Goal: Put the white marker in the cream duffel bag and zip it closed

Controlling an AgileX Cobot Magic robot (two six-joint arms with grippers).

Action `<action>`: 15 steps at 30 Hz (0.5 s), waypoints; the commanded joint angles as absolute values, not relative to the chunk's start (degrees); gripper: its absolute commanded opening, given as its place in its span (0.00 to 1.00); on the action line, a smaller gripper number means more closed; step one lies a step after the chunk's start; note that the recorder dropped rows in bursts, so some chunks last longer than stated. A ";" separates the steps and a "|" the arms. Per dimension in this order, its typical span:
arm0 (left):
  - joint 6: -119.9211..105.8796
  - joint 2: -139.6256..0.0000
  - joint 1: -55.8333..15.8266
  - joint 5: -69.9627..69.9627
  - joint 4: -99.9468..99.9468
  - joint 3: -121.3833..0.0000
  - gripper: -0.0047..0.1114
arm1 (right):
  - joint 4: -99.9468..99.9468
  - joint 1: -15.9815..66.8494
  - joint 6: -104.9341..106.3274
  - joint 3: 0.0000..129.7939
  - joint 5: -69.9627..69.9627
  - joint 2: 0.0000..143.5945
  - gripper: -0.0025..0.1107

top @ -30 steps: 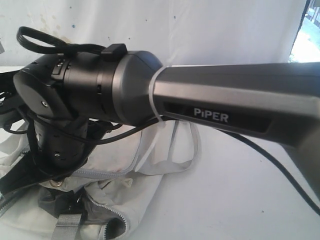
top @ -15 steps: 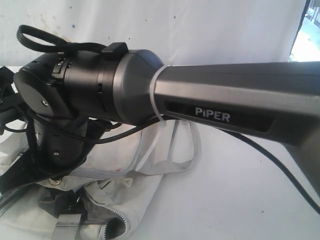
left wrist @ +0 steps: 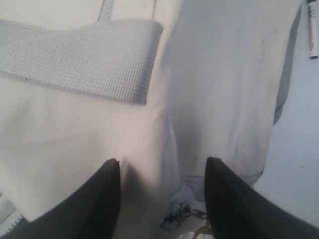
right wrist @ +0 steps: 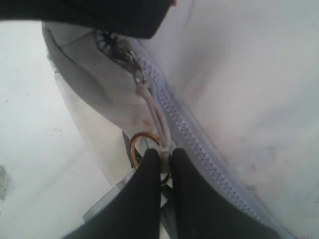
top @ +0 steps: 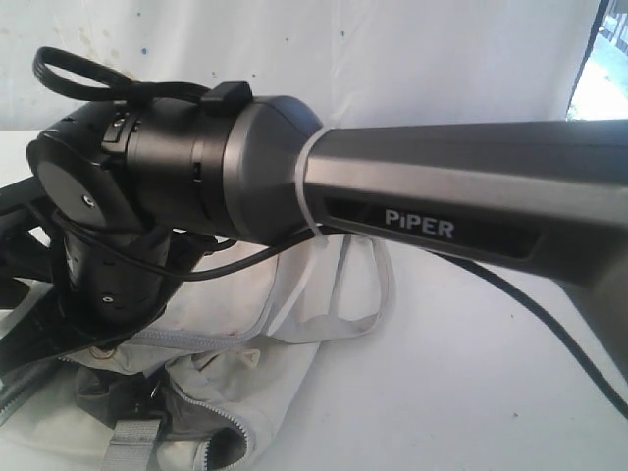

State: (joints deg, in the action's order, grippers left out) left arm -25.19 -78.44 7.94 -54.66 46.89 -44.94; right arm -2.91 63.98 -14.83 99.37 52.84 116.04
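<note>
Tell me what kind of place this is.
Probably a robot test bench or lab setup, not a home. A grey arm marked PIPER fills the exterior view. The tabletop and backdrop are plain white, and one cream duffel bag lies laid out as the workpiece.

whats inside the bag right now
Through the part-open zip of the bag only dark grey lining shows. The arm covers the rest of the opening, but the marker is not inside: it lies on the table beside the bag. The right gripper pinches the zip pull.
</note>
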 commanded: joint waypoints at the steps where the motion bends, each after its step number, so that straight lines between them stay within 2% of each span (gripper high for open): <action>1: -26.63 -78.72 7.96 -53.06 48.93 -44.59 0.53 | -3.38 63.86 -14.17 99.31 52.47 115.38 0.02; 5: -28.03 -79.25 7.96 -53.06 48.81 -44.59 0.51 | -3.38 63.86 -14.03 99.31 52.33 115.38 0.02; 14: -28.42 -79.38 7.96 -52.25 45.23 -44.59 0.04 | -3.38 63.86 -14.03 99.31 52.33 115.38 0.02; 15: -28.59 -79.38 7.96 -52.29 45.23 -44.59 0.04 | -3.38 63.86 -14.03 99.31 52.33 115.38 0.02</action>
State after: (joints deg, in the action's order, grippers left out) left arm -28.15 -79.21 7.94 -52.40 45.76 -44.84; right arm -3.04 63.98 -14.83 99.37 52.32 116.04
